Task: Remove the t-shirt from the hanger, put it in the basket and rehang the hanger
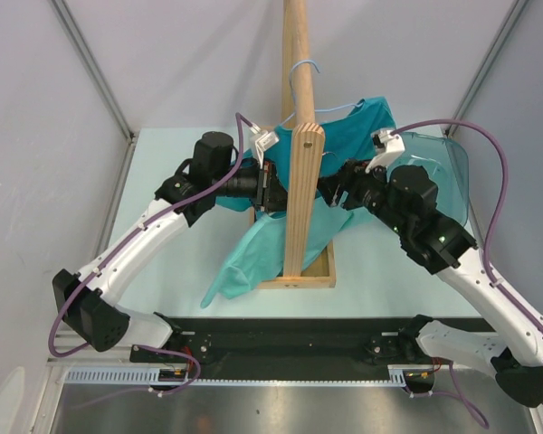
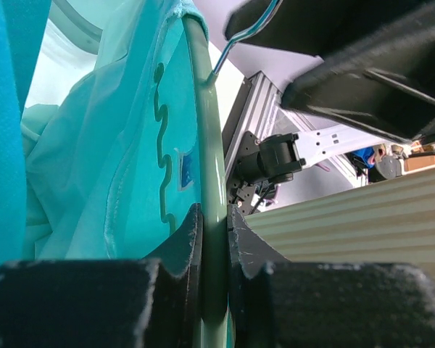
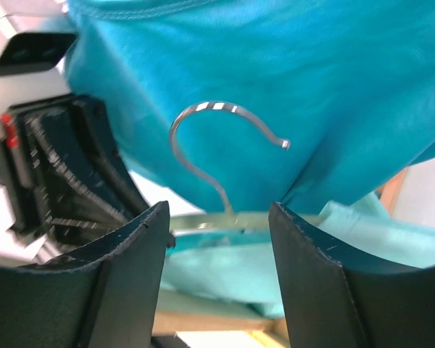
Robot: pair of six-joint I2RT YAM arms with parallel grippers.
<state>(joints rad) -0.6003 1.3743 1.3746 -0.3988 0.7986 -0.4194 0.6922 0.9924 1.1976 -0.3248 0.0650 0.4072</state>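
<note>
L: left fingers [image 2: 185, 243] clamped on pale green hanger [image 2: 206, 138] bar | centre frame: teal t-shirt [image 1: 253, 253] draped on hanger, against wooden post [image 1: 297, 90] | R: right fingers [image 3: 130, 250] apart, hanger bar between them.

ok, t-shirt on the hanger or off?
On, at least partly: in the left wrist view the teal t-shirt drapes over the hanger, whose bar the left gripper clamps.

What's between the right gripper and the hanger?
Nothing visible. The hanger has its bar between the open fingers of the right gripper, hook above. The t-shirt hangs beyond it, not in front.
</note>
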